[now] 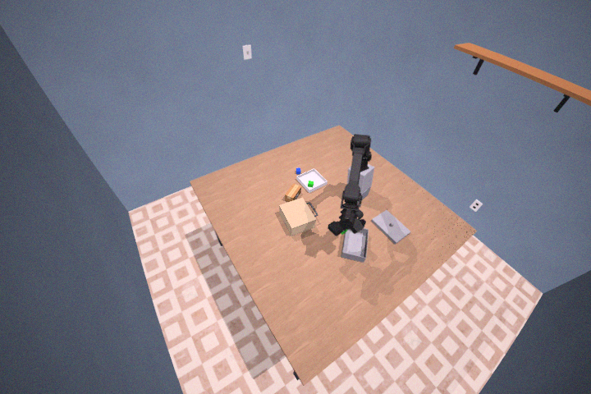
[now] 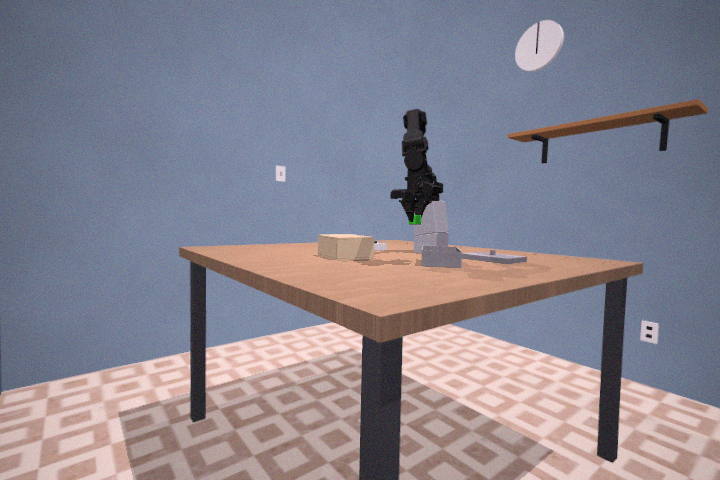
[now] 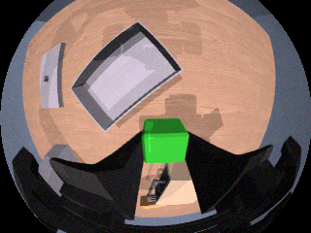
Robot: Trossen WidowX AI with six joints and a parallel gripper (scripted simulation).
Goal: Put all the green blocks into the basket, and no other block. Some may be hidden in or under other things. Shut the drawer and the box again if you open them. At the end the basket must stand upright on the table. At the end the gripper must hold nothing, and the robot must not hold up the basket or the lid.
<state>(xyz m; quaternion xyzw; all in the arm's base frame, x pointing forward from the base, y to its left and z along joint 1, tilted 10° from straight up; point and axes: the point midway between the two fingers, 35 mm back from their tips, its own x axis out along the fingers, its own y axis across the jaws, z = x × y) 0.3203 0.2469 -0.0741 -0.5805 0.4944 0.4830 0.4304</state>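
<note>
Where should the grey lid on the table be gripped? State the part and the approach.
Grip the small knob at the middle of the lid, coming straight down from above. The lid lies flat on the table, its edges thin and low, while the knob stands up from its top. The gripper is shut on a green block.

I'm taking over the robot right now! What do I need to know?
Tool: shut on the held green block, lifted above the table beside the open grey box.
Things: the lid lies flat on the table next to the box. The white basket stands upright with a second green block inside; a blue block sits just outside it. The tan drawer unit looks shut.
Done: box opened, one green block in the basket.
Left: carry the held block to the basket, let go, put the lid back on the box. Whether the drawer hides more cannot be told.
</note>
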